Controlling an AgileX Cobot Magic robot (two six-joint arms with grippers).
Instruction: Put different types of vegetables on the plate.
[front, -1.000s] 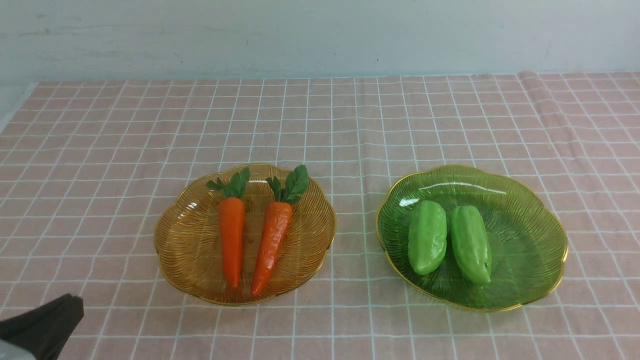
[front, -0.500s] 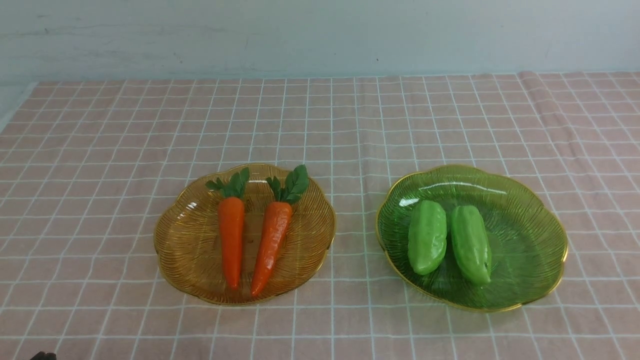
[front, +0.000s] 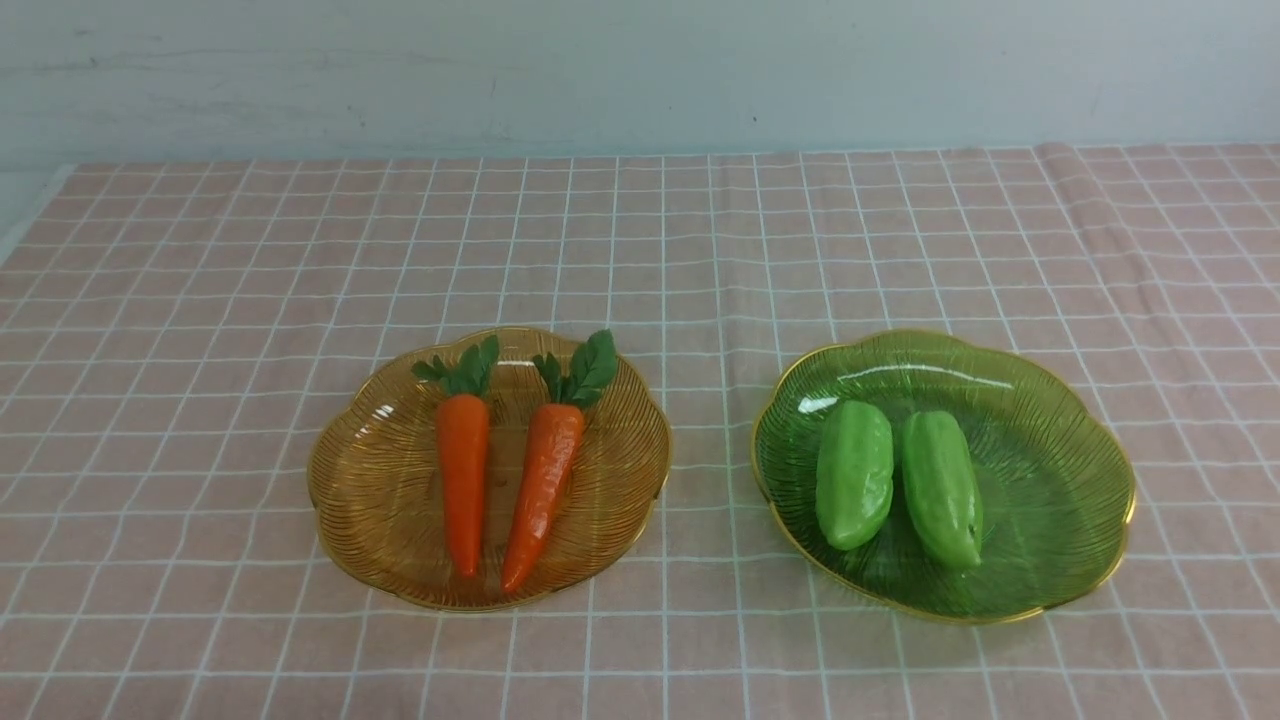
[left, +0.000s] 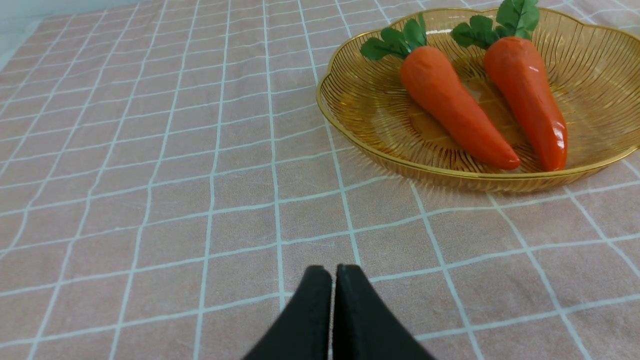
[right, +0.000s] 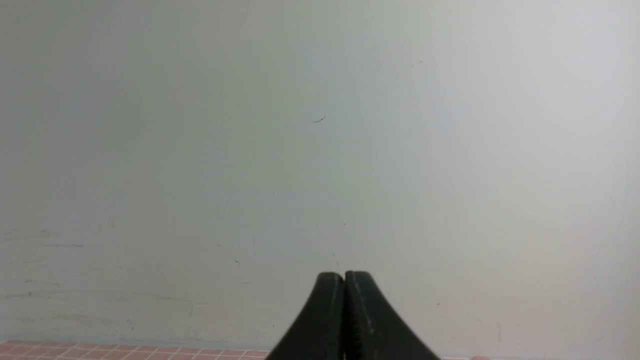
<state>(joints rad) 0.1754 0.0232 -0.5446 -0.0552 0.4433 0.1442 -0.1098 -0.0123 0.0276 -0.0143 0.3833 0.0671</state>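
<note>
1. A second ago a black gripper tip showed in the lower left corner of the front view. Half a second ago only a tiny bit of it was left, and now it is gone from that view.
2. The plates and the toy food have not moved since then.
3. The see-through amber plastic plate with a wavy gold rim (front: 370, 490) sits at the lower left of the middle of the front view, on the pink cloth with white squares (front: 200, 300).
4. Two orange toy carrots with dark green leafy tops lie in it side by side, leaves toward the far wall. The left carrot (front: 463, 478) lies straight. The right carrot (front: 545, 478) leans, and their pointed tips come close together.
5. The see-through green plastic plate with a gold rim (front: 1060, 480) sits at the lower right, well apart from the amber plate.
6. Two shiny light-green ridged toy vegetables lie in it, just beside each other: the left green one (front: 855, 474) and the right green one (front: 941, 489).
7. In the left wrist view the black left gripper (left: 333, 272) has its two tips pressed together with nothing between them. It is over bare cloth, and the amber plate is at the upper right of that picture.
8. In the right wrist view the black right gripper (right: 344, 277) is also pressed together and holds nothing. It points at the pale grey wall (right: 320, 125).
</note>
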